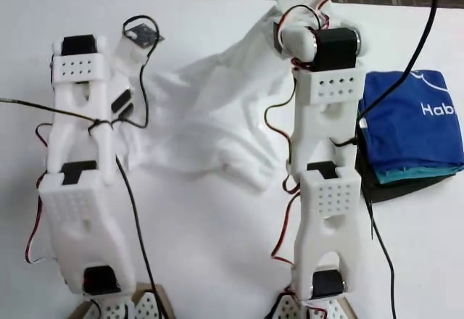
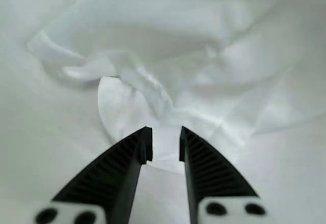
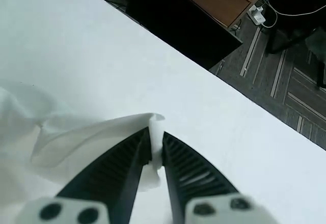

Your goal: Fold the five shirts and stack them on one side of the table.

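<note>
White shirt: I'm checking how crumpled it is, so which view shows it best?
High view: most of the white shirt lies crumpled on the table. Left wrist view gives nearby folds; right wrist view, an edge pinched in the right gripper.

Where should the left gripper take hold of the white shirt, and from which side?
The thin rounded flap of the white shirt just ahead of the left gripper, likely from above: it lies flat and loose at the heap's edge, away from the end the right gripper pinches.

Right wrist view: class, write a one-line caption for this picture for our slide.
The right tool pinches a fold of the white shirt above the white table.
</note>
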Robot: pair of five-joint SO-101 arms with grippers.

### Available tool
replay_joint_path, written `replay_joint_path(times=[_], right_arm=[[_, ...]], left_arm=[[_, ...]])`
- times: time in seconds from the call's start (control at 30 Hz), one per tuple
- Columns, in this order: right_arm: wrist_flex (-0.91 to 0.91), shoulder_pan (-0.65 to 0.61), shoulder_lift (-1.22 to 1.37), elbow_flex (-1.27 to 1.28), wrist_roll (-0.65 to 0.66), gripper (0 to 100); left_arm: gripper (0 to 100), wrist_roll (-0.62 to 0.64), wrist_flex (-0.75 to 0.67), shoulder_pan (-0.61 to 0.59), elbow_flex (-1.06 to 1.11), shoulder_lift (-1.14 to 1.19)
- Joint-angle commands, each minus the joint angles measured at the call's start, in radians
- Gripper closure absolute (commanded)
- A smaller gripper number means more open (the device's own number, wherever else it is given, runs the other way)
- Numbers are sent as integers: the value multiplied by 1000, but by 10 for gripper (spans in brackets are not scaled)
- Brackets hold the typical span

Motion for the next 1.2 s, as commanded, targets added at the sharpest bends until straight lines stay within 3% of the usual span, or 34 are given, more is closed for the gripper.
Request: replay_joint_path(times=[0.0,0.33,0.5,0.67,0.97,1.17], right_arm=[[-1,-5,-5,-15,5,977],[-1,-5,-5,-12,5,977],[-2,-5,-5,-8,5,977],[-2,-5,-5,-6,5,977],[-2,-5,-4,-6,2,977],[-81,2,-16,-40,6,977]], left_arm=[[819,0,-54,21,1,9],[818,2,-160,55,1,97],[970,2,-167,60,1,98],[975,2,-118,55,-59,98],[974,2,133,49,-426,98],[975,2,147,-25,-707,97]])
